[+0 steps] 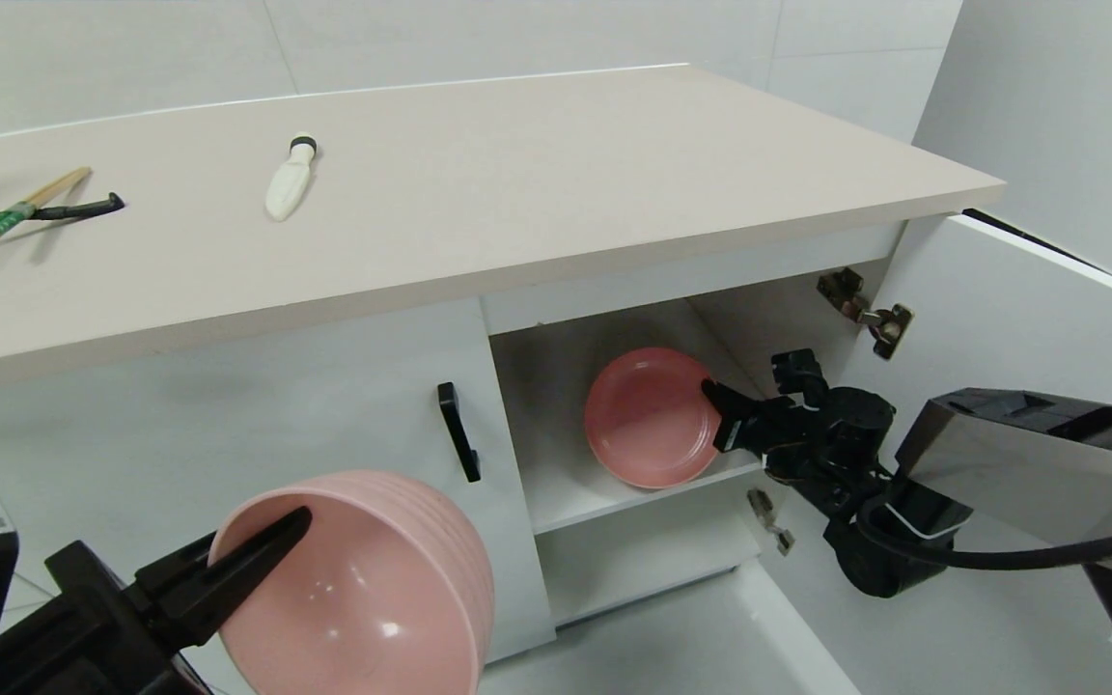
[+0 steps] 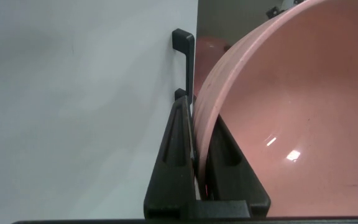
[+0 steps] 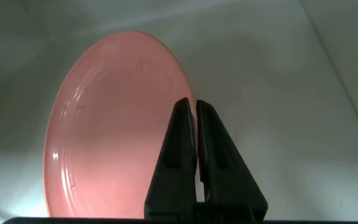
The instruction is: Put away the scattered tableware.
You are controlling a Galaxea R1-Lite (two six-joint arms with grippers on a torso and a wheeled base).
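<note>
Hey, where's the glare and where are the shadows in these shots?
Head view: white glints inside the pink bowl. Left wrist view: the same glints on its inner wall. Right wrist view: pink plate brightly lit, cupboard corners dim.

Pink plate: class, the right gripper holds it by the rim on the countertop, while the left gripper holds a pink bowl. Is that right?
Not quite. The right gripper holds the pink plate by the rim inside the open cabinet, on its upper shelf, not on the countertop; the head view shows it. The left gripper does hold the pink bowl.
</note>
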